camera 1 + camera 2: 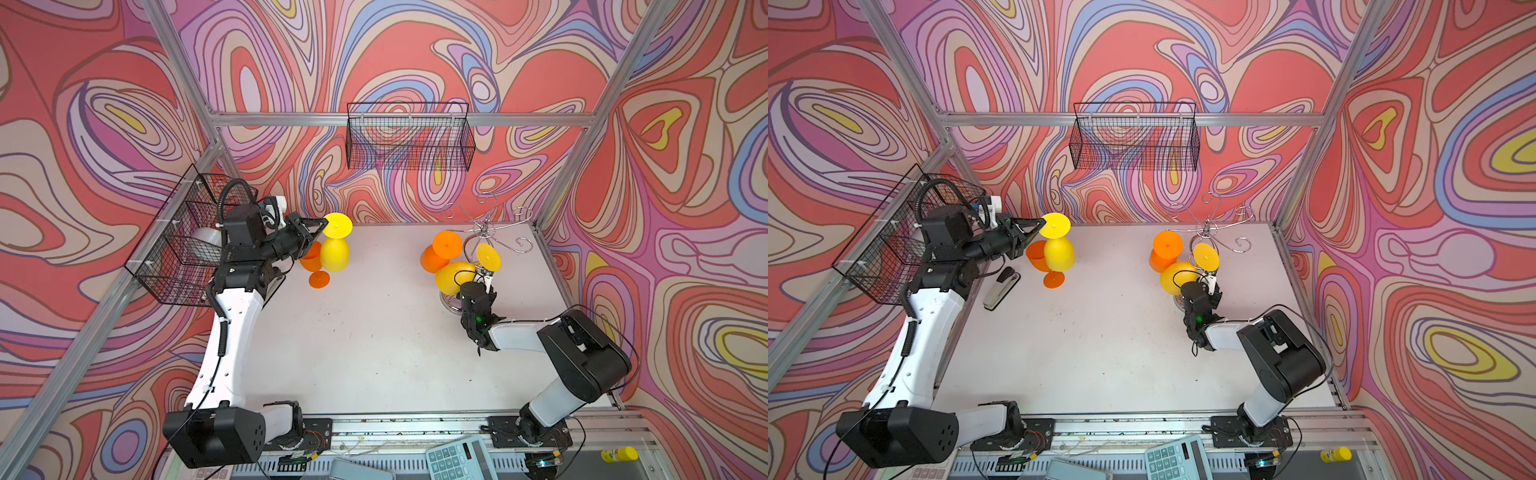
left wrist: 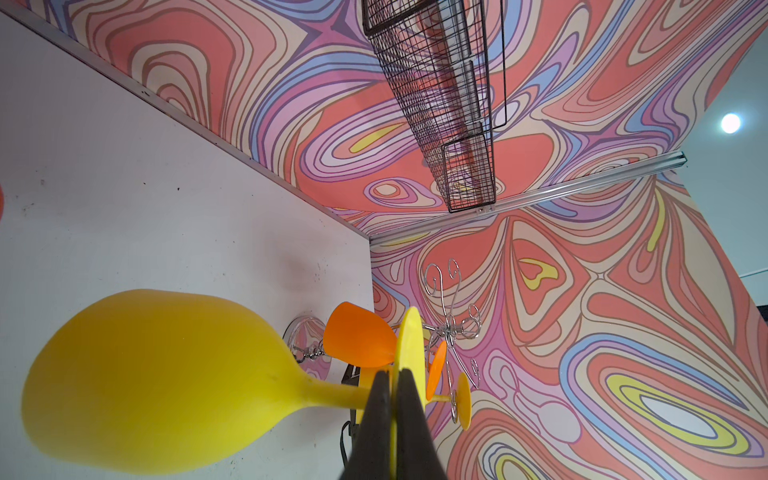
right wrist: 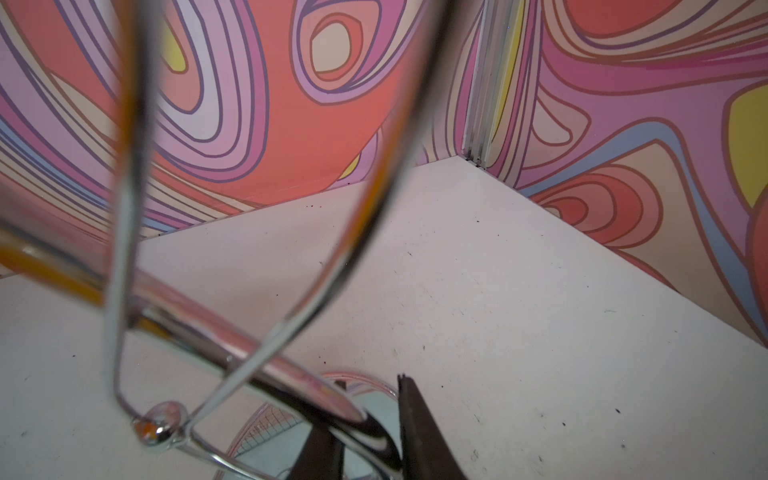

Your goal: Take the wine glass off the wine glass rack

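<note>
Yellow wine glass (image 1: 334, 254): off the rack and inverted; its foot disc is pinched edgewise in the left pincer (image 1: 324, 224) and the bowl hangs below the pincer; whether the rim touches the surface (image 1: 374, 332) cannot be told
Left pincer: clenched on the foot disc, fingers (image 2: 375, 424) flat against its two faces
Handling, judged: looks like opaque moulded plastic, so light, stiff and unlikely to shatter; the smooth skin may slip; an edge hold on the disc lets the bowl swing, so the stem just under the foot would hold truer
Wine glass rack (image 1: 484, 228): well apart from the left pincer, across the surface; a hanging orange glass (image 1: 446, 245) and a hanging yellow glass (image 1: 454, 276) are on it
Right pincer (image 3: 370, 390): low on the rack, jaws partly apart astride a chrome wire above the mirror base (image 3: 274, 436); gripping or released cannot be told
Left wrist view only: the pinch on the disc
Right wrist view only: the wire between the jaws
A top view: a stapler (image 1: 1000, 286) beside the left arm; a loose orange glass (image 1: 311, 257) just beside the held bowl
</note>
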Motion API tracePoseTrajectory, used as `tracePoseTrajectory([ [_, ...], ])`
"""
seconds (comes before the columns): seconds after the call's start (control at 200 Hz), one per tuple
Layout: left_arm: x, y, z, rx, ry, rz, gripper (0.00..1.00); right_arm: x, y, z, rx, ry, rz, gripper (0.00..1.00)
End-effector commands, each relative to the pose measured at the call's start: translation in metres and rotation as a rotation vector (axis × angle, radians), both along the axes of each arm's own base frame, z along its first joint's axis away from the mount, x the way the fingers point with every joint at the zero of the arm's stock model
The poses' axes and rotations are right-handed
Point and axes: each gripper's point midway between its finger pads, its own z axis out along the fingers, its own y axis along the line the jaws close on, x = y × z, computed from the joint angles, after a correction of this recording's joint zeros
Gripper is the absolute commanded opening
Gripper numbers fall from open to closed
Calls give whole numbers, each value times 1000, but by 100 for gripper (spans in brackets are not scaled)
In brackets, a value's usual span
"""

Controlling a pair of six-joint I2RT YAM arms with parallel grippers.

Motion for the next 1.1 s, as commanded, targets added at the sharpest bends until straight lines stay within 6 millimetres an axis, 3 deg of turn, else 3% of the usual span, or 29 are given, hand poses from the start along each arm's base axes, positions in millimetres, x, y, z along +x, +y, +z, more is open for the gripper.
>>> tracePoseTrajectory([
  [0.0, -6, 0, 16, -9, -62, -9, 0, 2, -5, 1, 13, -2, -32, 27],
  [0.2, -7, 0, 20, -11, -72, -9, 0, -4, -6, 3, 29, -7, -18, 47],
  [0.466, -6, 0, 21, -19, -76, -8, 0, -12, -9, 7, 53, -16, -16, 65],
  [0.736, -6, 0, 22, -25, -78, -8, 0, -22, -12, 7, 86, -10, -15, 76],
  [1.097, -6, 0, 23, -27, -80, -6, 0, -41, -24, 27, 126, -37, -35, 82],
])
